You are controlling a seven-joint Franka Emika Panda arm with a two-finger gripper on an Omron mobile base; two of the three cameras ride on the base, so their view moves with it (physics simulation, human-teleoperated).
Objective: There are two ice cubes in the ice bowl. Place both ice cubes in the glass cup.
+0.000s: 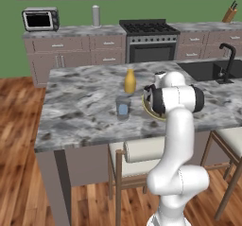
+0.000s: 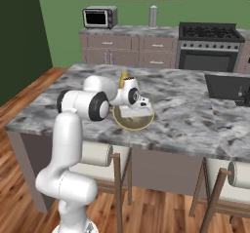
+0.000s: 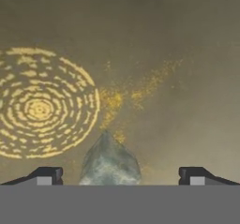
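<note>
Claw (image 3: pixel 120 176) spread wide and empty, down inside the ice bowl (image 3: pixel 178 78), one ice cube (image 3: pixel 110 162) sitting right between the fingertips (image 3: pixel 46 175), a bit left of centre. Looks like the grab step: should drop a touch lower, nudge to centre the cube, then squeeze gently so it doesn't squirt out. Can't spot the second cube from here. Glass cup (image 1: pixel 123 108) off to the claw's side past the bowl rim, next to the bottle (image 1: pixel 130 81)

Yellow-orange bottle (image 1: pixel 130 81) just beyond pincer on marble island (image 1: pixel 80 102); sink w/ black faucet (image 1: pixel 228 62) off to its right; stove (image 1: pixel 149 39), toaster oven (image 1: pixel 40 19) far behind.
</note>
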